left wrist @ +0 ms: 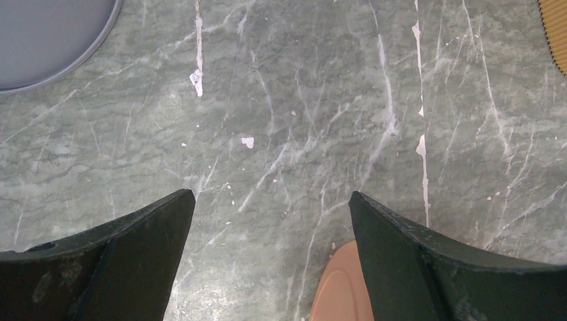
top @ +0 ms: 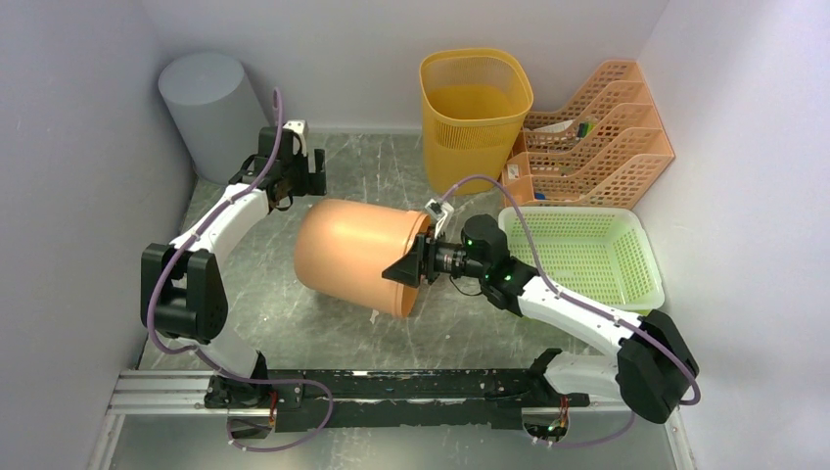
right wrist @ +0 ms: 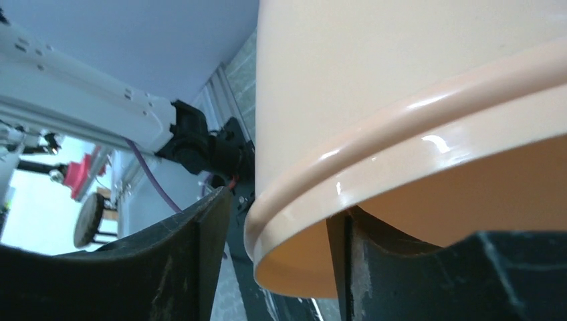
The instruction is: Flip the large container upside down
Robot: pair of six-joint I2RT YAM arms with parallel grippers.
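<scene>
The large orange container [top: 352, 250] lies on its side mid-table, base to the left and open mouth to the right. My right gripper [top: 411, 264] is at its mouth. In the right wrist view the gripper [right wrist: 281, 204] straddles the container's rim [right wrist: 401, 67], with one finger inside and one outside. A narrow gap shows between the outer finger and the rim, so the jaws stand open. My left gripper [top: 303, 176] hangs open and empty above the table, behind the container's base. In the left wrist view the gripper [left wrist: 271, 197] has a bit of the container [left wrist: 341, 287] at the bottom.
A grey cylindrical bin [top: 210, 108] stands at the back left. A yellow mesh basket [top: 475, 108] stands at the back centre, with an orange file rack [top: 597, 127] to its right. A green basket [top: 587, 255] sits beside the right arm. A mounting rail [top: 391, 387] runs along the near edge.
</scene>
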